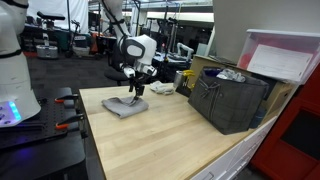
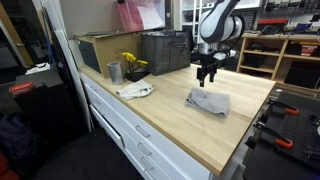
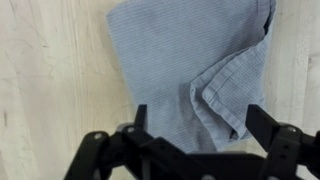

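Blue-grey cloth (image 3: 190, 70) lay mostly flat on the wooden table (image 1: 170, 140), one corner folded back over itself. It sat near the tabletop's edge in both exterior views. The gripper (image 3: 195, 115) hung just over the cloth's near hem with its fingers spread wide, grasping nothing. Broad bare wood separated the cloth from the dark crate (image 1: 232, 100), well apart.

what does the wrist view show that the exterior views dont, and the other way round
Only the wrist view: the folded-over corner of the cloth and the gripper open, fingers apart over it. Only the exterior views: the arm, a dark crate, a metal cup and yellow-handled tools. Both: the blue-grey cloth lying on the wooden table, gripper by it.
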`<control>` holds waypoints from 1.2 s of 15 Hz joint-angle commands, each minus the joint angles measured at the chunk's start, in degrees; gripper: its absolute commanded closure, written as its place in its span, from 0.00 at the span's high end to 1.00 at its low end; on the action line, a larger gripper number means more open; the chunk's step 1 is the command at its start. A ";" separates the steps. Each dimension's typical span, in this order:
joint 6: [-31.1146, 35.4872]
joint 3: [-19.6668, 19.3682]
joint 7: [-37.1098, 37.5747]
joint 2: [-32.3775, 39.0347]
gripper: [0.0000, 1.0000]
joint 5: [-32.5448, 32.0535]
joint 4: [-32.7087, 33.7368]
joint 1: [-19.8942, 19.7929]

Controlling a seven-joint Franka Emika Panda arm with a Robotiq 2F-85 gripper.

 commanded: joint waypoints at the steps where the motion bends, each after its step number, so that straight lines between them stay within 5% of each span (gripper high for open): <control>1: -7.36 2.47 -7.10 6.79 1.00 8.54 8.62 -5.92; 6: -14.40 5.13 -12.45 9.81 1.00 13.81 12.86 -8.25; 18: -13.97 6.81 -16.49 15.52 1.00 12.31 13.26 -7.31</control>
